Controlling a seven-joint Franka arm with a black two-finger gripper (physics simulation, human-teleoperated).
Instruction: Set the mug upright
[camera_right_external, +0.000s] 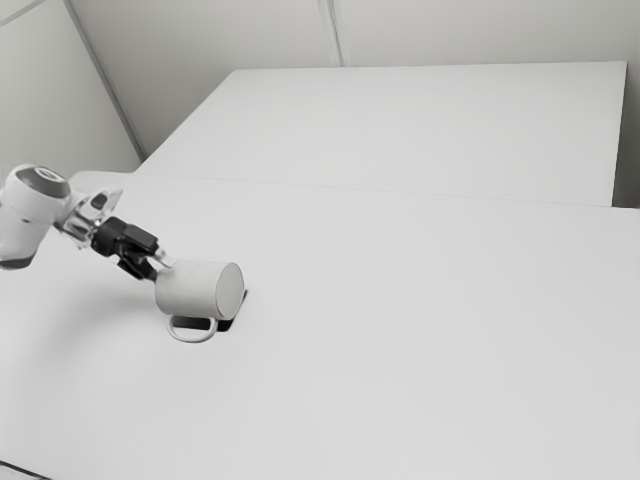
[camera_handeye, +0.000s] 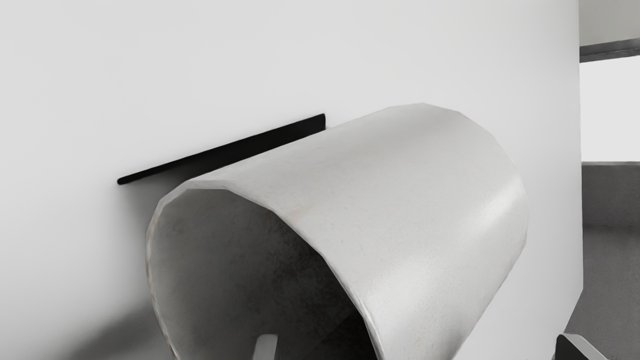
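The gripper (camera_right_external: 158, 264) is at the open end of the pale grey mug (camera_right_external: 192, 288), which lies on its side with its base toward the exterior view's right. Its handle (camera_right_external: 193, 337) points toward the exterior view's bottom. In the wrist view the gripper (camera_handeye: 419, 347) stands open, its fingers wide apart. One fingertip (camera_handeye: 266, 348) overlaps the mouth of the mug (camera_handeye: 400, 200), and the other is outside, past the mug's wall. The wall lies between them, without both fingers visibly touching it. The handle is hidden in the wrist view.
A white table (camera_right_external: 420, 340) surrounds the mug. A narrow black strip (camera_handeye: 240, 147) runs along the mug's side, part of a flat black object. Behind is another white surface (camera_right_external: 400, 120), and a dark cable (camera_right_external: 22, 470) lies at the exterior view's lower left.
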